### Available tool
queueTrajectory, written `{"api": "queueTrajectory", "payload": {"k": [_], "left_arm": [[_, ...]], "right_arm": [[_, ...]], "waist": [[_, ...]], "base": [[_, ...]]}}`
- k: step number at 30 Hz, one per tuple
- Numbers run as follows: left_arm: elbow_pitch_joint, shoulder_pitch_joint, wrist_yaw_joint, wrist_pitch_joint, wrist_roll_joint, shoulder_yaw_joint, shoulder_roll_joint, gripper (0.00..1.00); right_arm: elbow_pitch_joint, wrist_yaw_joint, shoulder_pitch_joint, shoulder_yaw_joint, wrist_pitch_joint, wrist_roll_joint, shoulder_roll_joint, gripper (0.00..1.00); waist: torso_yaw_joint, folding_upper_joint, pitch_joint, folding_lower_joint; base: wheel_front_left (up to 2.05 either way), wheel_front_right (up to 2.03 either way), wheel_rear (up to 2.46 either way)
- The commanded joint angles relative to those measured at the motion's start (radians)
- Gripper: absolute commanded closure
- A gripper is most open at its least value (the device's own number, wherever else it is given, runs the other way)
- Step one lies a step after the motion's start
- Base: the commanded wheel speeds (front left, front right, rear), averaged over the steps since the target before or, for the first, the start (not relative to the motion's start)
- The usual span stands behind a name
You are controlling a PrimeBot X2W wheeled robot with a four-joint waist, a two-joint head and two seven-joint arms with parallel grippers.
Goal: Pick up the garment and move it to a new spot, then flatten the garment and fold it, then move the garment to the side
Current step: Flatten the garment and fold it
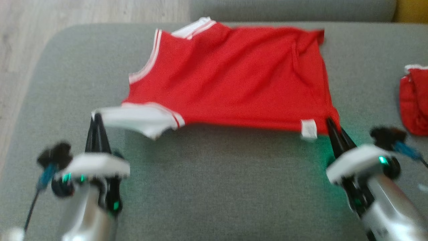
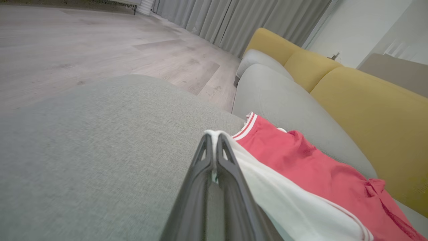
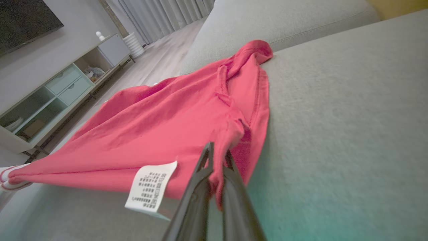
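Note:
A red short-sleeved garment [image 1: 230, 77] with white trim is stretched over the grey sofa cushion [image 1: 214, 180], its near edge lifted off the fabric. My left gripper [image 1: 96, 115] is shut on the white sleeve at the near left corner. My right gripper [image 1: 329, 120] is shut on the red hem corner [image 3: 230, 140] at the near right, beside a white care label [image 1: 308, 129]. In the left wrist view my left gripper [image 2: 214, 137] pinches white cloth; in the right wrist view my right gripper [image 3: 218, 150] pinches red cloth next to the care label [image 3: 150, 189].
A second bundled red cloth [image 1: 414, 100] lies at the cushion's right edge. Wood floor [image 1: 20, 50] runs along the left. Yellow back cushions [image 2: 367, 110] rise behind the seat. A low media cabinet [image 3: 57, 97] stands across the room.

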Motion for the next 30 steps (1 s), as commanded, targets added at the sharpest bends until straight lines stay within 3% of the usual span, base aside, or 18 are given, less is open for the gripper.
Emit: {"api": "queueTrajectory", "payload": {"k": [1, 5, 8, 9, 10, 11, 15, 18, 21, 30], "left_arm": [[-0.131, 0.075, 0.009, -0.010, 0.000, 0.043, 0.044, 1.00], [-0.459, 0.295, 0.080, 0.097, -0.006, 0.045, 0.057, 1.00], [-0.756, 0.474, 0.147, 0.221, -0.023, 0.042, 0.059, 1.00], [-0.756, 0.474, 0.147, 0.221, -0.023, 0.042, 0.059, 1.00], [-0.849, 0.530, 0.172, 0.259, -0.022, 0.041, 0.063, 1.00], [-1.012, 0.626, 0.222, 0.326, -0.012, 0.039, 0.073, 1.00], [-1.210, 0.736, 0.273, 0.435, -0.028, 0.022, 0.076, 1.00], [-1.256, 0.754, 0.275, 0.497, -0.070, 0.012, 0.080, 1.00], [-1.232, 0.726, 0.259, 0.545, -0.115, 0.007, 0.092, 1.00], [-0.914, 0.425, 0.154, 0.699, -0.216, -0.041, 0.146, 1.00]], "right_arm": [[-0.093, -0.001, 0.070, -0.018, 0.010, 0.002, -0.042, 1.00], [-0.274, -0.001, 0.252, -0.110, 0.124, -0.036, -0.087, 1.00], [-0.452, -0.001, 0.400, -0.225, 0.256, -0.096, -0.082, 1.00], [-0.452, -0.001, 0.400, -0.225, 0.256, -0.096, -0.082, 1.00], [-0.516, -0.001, 0.452, -0.270, 0.310, -0.123, -0.072, 1.00], [-0.656, -0.001, 0.551, -0.364, 0.420, -0.178, -0.030, 1.00], [-0.915, -0.001, 0.690, -0.491, 0.639, -0.283, 0.084, 1.00], [-1.031, -0.001, 0.724, -0.525, 0.761, -0.337, 0.136, 1.00], [-1.067, -0.001, 0.717, -0.534, 0.845, -0.358, 0.160, 1.00], [-0.933, -0.001, 0.533, -0.548, 0.934, -0.368, 0.173, 1.00]], "waist": [[0.010, 0.0000, -0.041, 0.0001], [0.007, 0.0000, -0.075, 0.0001], [0.003, 0.0000, -0.089, 0.0001], [0.003, 0.0000, -0.089, 0.0001], [0.002, 0.0000, -0.093, 0.0001], [0.001, 0.0000, -0.095, 0.0001], [-0.001, 0.0000, -0.096, 0.0001], [-0.005, 0.0000, -0.092, 0.0001], [-0.005, 0.0000, -0.077, 0.0001], [0.007, 0.0000, 0.012, 0.0001]], "base": [[0.00, 0.00, 0.00], [0.00, 0.00, 0.00], [0.00, 0.00, 0.00], [0.00, 0.00, 0.00], [0.00, 0.00, 0.00], [0.00, 0.00, 0.00], [0.00, 0.00, 0.00], [0.00, 0.00, 0.00], [0.00, 0.00, 0.00], [0.00, 0.00, 0.00]]}}
